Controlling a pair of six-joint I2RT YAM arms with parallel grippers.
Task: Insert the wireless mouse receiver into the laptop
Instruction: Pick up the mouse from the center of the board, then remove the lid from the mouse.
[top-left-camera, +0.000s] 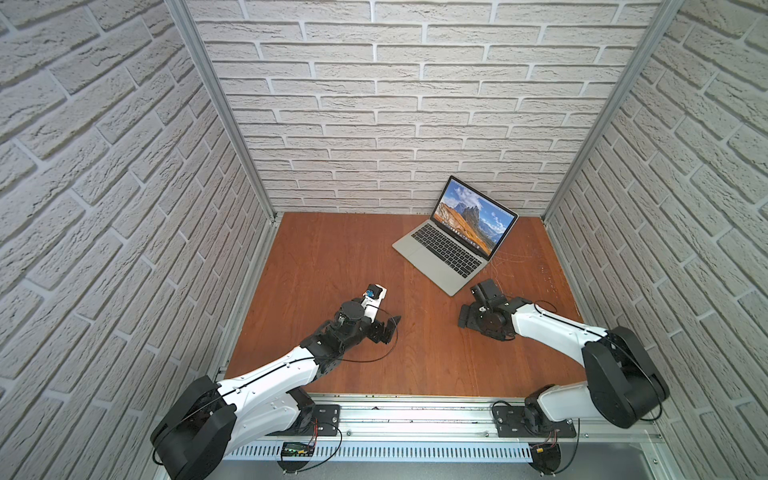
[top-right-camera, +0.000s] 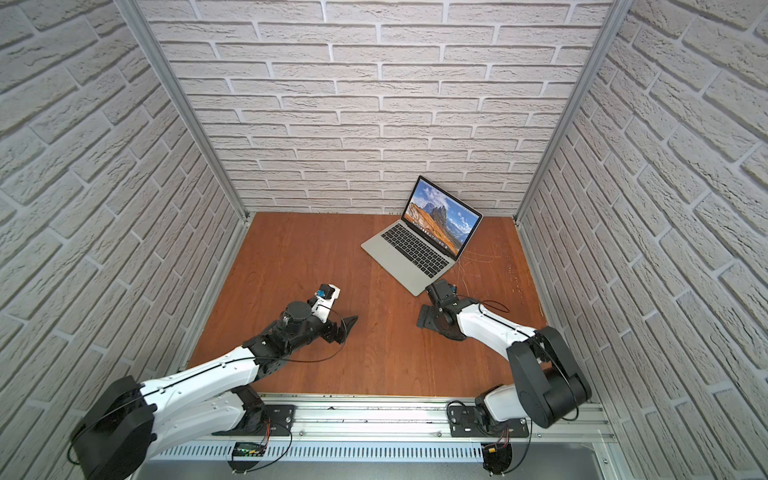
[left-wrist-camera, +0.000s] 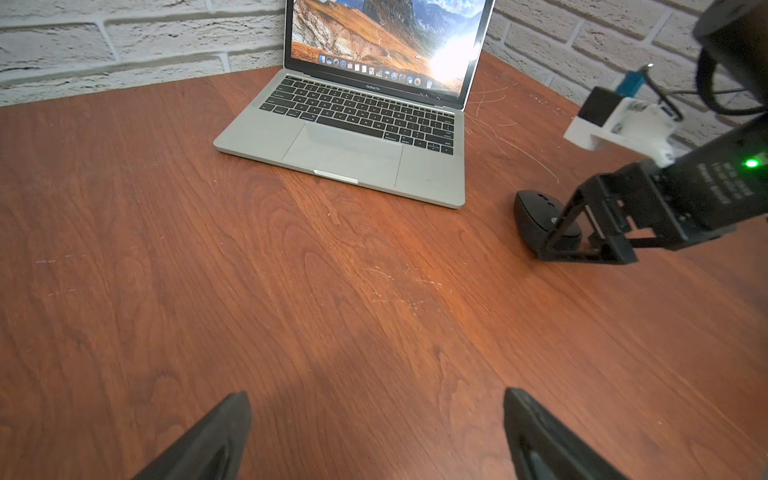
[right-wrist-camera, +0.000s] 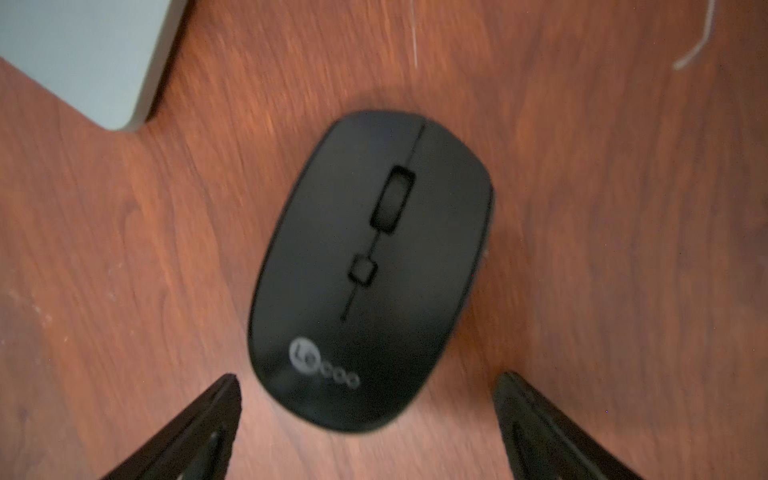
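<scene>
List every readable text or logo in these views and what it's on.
"Lecoo", last letters blurred: logo on the black mouse.
"MacBook Pro", faint: strip below the laptop screen.
Key legends, dock icons: too small to read.
White print on the right arm's black wrist housing: blurred, unreadable.

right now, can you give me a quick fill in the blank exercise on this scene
The laptop has its lid ____.
The mouse at the right gripper is coloured ____.
The left gripper, jaws apart, holds ____.
Missing words: open; black; nothing.
</scene>
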